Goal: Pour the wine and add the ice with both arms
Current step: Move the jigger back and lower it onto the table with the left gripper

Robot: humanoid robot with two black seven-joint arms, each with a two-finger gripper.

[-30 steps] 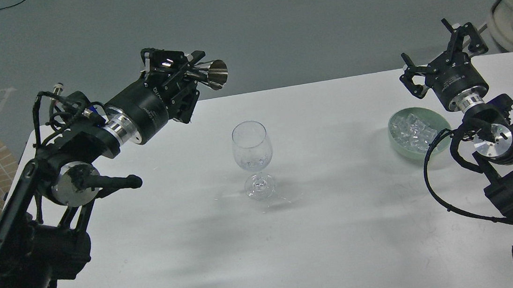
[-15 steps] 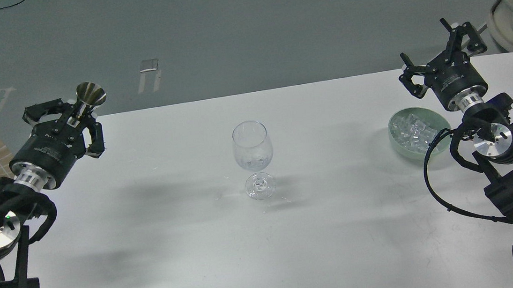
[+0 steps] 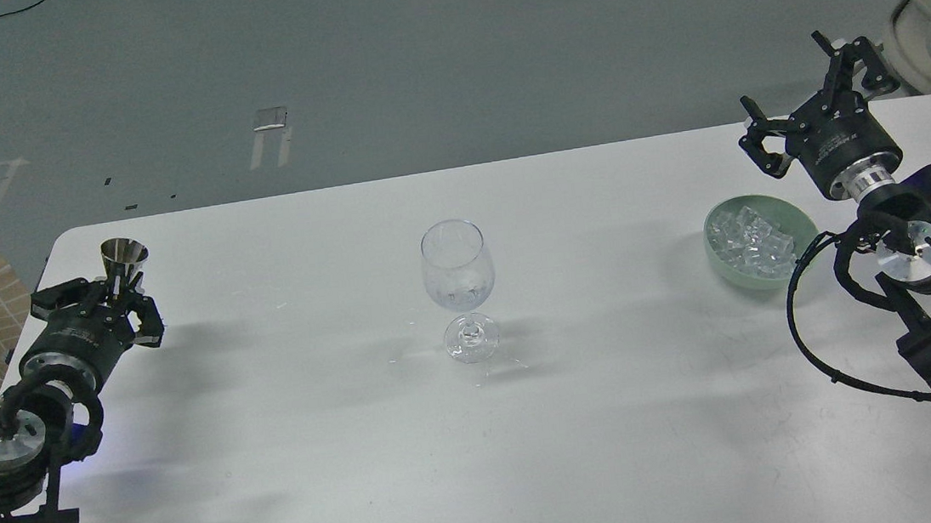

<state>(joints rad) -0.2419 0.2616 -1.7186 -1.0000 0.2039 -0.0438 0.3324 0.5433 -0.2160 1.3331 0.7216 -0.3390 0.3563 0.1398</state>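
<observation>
Two black jointed arms frame a wide white table (image 3: 620, 451), and between them, well apart from either set of jaws, stands a clear stemmed wine glass (image 3: 459, 289). Its bowl looks to hold only a trace of colourless wine, too faint to be sure of. The glass is thin-walled and top-heavy on a narrow stem — fragile, easily tipped, best left standing and approached from above.

Just below and to the near side of the right gripper (image 3: 818, 104) sits a pale green shallow bowl (image 3: 799, 222) heaped with small clear ice cubes (image 3: 750, 243). The cubes should be light, hard and slippery, prone to squirt out of a pinch; one lying free on top of the heap, taken across two flat faces, looks the safest hold. The bowl itself is light enough to skate if nudged.

The left gripper (image 3: 117, 297) sits low at the table's left edge, its fingers closed around the waist of a small polished steel measuring cup (image 3: 124, 258), which stands upright with its mouth up, at or just above the tabletop — I cannot tell whether it touches. The metal is stiff and smooth, so it would slide if the hold slackened.

The right arm is raised with its wrist cocked back, jaws spread wide and empty, pointing up and away above the bowl's far rim.
</observation>
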